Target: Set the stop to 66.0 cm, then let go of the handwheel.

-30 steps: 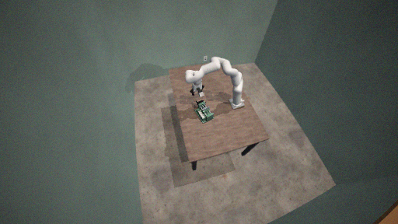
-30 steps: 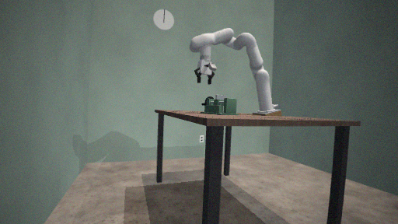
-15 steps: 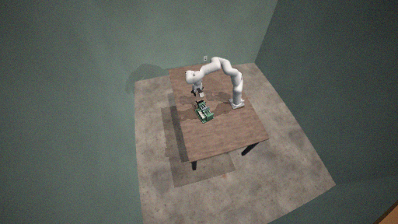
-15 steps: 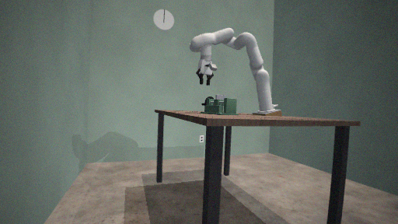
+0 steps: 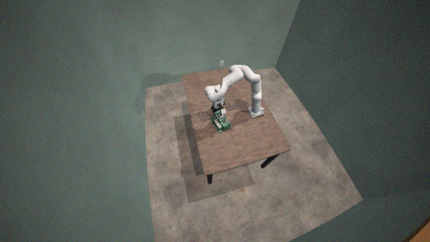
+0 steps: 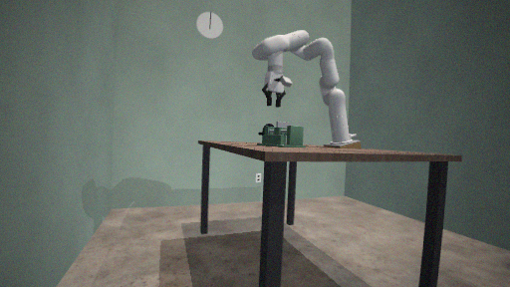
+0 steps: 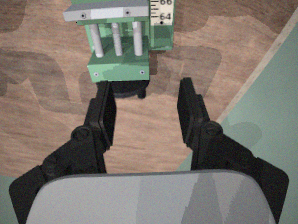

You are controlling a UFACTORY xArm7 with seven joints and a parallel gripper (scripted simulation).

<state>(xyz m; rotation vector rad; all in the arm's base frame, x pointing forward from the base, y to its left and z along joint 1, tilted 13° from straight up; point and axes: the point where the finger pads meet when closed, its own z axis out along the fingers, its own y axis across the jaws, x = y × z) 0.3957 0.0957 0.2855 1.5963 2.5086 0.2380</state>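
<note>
With fingers [image 5: 213, 109] [image 6: 278, 101] roughly half open, holding nothing, above the desk near the green fixture, could knock the handwheel [image 6: 269, 126] [image 7: 125, 90] if lowered off-centre.

Hand [image 5: 217, 110] [image 6: 273, 105] [image 7: 146, 93] nearer the green fixture [image 5: 226, 125] [image 6: 296, 136] [image 7: 120, 71], fingers closer together
</note>
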